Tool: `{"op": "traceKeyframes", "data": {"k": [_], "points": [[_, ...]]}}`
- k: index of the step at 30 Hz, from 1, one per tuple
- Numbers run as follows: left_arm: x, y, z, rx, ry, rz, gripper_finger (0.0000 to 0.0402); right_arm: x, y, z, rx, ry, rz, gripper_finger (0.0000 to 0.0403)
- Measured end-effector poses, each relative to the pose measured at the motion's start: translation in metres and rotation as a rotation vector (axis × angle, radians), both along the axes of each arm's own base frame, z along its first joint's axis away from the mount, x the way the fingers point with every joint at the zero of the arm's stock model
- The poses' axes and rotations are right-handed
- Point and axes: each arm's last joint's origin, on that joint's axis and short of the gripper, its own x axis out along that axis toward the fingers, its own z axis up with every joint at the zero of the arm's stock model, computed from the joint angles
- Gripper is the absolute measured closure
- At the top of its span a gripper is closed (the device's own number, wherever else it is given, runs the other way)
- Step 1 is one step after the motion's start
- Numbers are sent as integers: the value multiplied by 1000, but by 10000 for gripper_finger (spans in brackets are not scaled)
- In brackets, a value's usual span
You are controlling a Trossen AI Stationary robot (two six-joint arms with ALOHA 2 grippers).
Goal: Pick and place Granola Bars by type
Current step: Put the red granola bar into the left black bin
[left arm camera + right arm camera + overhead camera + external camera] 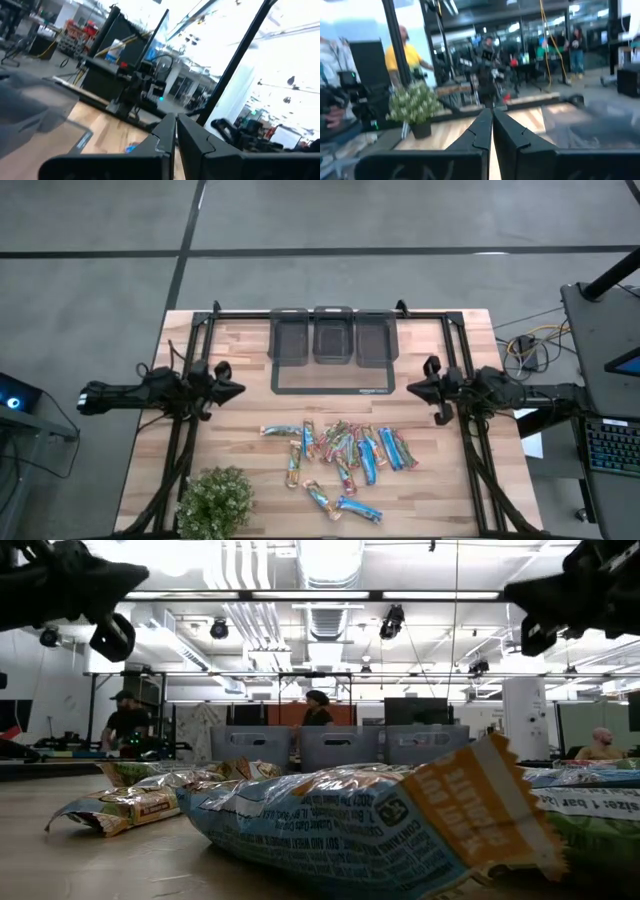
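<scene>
1. Left gripper (240,390): fingers pressed together, nothing held. It hangs above the bare wooden table (240,345), to the left of the tray and well apart from any bar.
2. Right gripper (408,388): fingers likewise together and empty, above the table to the right of the tray.
3. Task items: the slim granola bars in shiny wrappers, some mostly blue and some multicoloured (340,448), lie in a loose heap on the table in front of the tray. Two more (341,504) lie apart, nearer the front edge. None is in a bin yet.
4. Target: three dark plastic bins (332,336) sit side by side at the far end of a flat dark tray (332,380).
5. Risk, crowding: bars in the heap overlap or touch. Fingers closing there would probably catch two wrappers or push a neighbour aside.
6. Risk, mis-sorting: the colours are mixed together, so a bar of the wrong type may be taken.
7. Risk, slip: glossy film wrappers likely offer poor grip, and a thin flat bar may slide out.
8. Risk, obstacle: the leafy green potted plant (214,500) stands near the table's front left corner. A low left-arm reach could brush it.
</scene>
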Motion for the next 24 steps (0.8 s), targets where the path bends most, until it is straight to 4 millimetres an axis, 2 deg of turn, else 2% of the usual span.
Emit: {"op": "traceKeyframes", "data": {"k": [5,15,18,24], "points": [[-2,0,7,-2,-74,2,399,-1,0,6,50,-65,12,394],[-6,2,22,-33,-161,52,401,-2,0,9,250,-78,62,394],[-8,2,34,-14,-180,60,401,-4,0,20,257,-108,68,394],[-5,2,57,17,-174,70,401,-11,0,53,244,-176,49,394]]}}
